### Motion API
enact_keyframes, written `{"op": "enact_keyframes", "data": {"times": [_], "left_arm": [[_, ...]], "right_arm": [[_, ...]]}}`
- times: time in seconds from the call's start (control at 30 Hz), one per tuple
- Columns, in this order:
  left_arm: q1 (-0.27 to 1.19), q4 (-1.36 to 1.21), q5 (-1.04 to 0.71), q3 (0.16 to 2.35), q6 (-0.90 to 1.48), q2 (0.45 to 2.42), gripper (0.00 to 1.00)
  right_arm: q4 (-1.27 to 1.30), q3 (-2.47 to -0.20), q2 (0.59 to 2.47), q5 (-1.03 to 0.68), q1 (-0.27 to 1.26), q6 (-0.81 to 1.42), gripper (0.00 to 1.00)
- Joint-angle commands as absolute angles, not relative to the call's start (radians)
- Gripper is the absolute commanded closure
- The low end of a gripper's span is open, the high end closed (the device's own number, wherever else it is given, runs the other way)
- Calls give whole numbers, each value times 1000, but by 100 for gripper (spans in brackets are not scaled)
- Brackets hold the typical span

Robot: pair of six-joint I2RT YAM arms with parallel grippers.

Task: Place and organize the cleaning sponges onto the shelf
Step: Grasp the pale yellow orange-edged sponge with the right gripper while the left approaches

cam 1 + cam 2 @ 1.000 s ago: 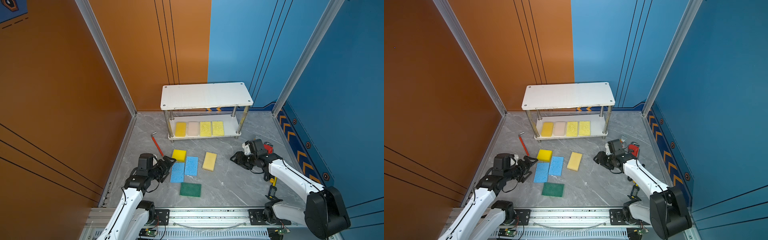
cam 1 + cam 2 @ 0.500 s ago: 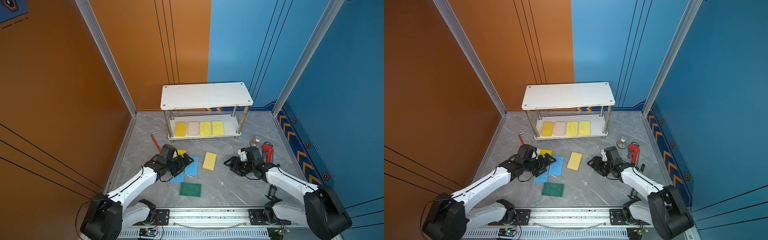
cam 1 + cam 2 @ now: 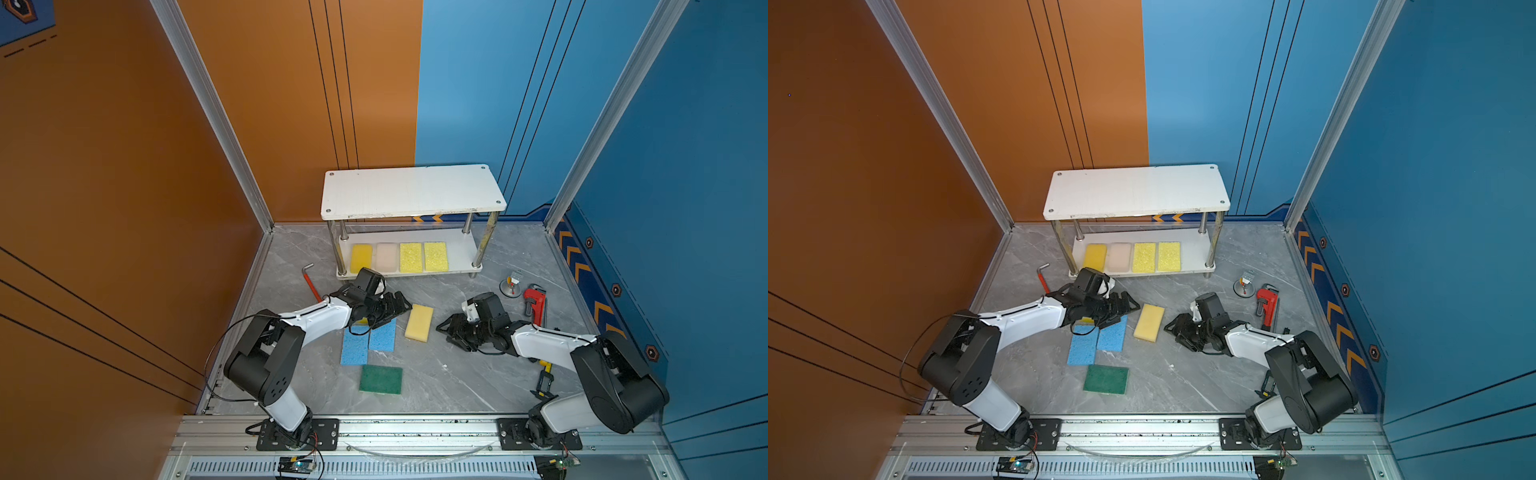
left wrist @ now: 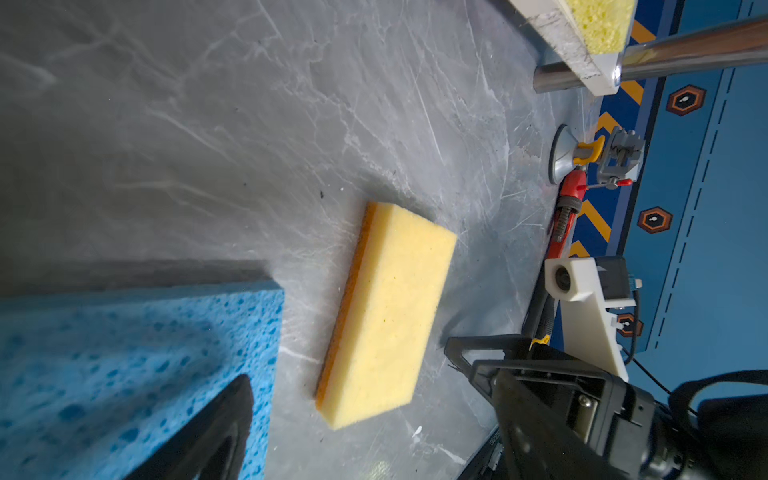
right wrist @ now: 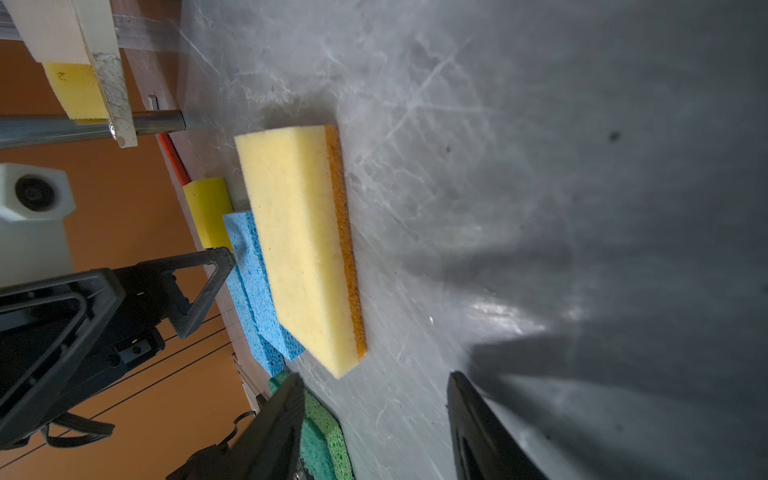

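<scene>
Grey marbled bench (image 3: 457,386), orange and blue walls behind. Four sponges (image 3: 410,257) lined up on shelf (image 3: 415,189) lower board; tan sponge (image 3: 419,323) flat on bench between left hand (image 3: 399,308) and right hand (image 3: 446,334), both spread wide, empty. Approach step, likely; next, straddle its long sides, clench, lift.

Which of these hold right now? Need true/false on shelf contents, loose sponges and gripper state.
1. The shelf holds four sponges in a row on its lower board. True.
2. A blue sponge sits on the shelf's top board. False: both blue sponges lie on the tabletop.
3. The right gripper is shut on the tan sponge. False: it is open and short of the sponge, which lies flat on the tabletop.
4. The dark green sponge lies flat on the tabletop, off the shelf. True.
5. The red pipe wrench lies on the left arm's side. False: it lies on the right arm's side.
</scene>
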State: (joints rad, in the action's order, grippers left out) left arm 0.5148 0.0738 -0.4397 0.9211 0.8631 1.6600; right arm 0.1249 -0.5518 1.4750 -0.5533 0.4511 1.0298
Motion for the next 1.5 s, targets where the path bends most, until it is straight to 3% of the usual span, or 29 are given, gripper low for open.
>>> {"op": "enact_keyframes", "data": {"times": [0.0, 0.4, 0.9, 1.47], "left_arm": [[538, 68, -490, 985, 802, 1704, 10], [563, 68, -515, 1048, 796, 1836, 11], [613, -22, -583, 1049, 916, 1859, 11], [635, -39, -592, 1037, 933, 1838, 11]], "right_arm": [[141, -602, 1499, -572, 457, 1026, 44], [147, -643, 1571, -574, 457, 1019, 49], [204, -675, 1656, -569, 479, 1029, 55], [48, -704, 1596, -492, 486, 957, 82]]}}
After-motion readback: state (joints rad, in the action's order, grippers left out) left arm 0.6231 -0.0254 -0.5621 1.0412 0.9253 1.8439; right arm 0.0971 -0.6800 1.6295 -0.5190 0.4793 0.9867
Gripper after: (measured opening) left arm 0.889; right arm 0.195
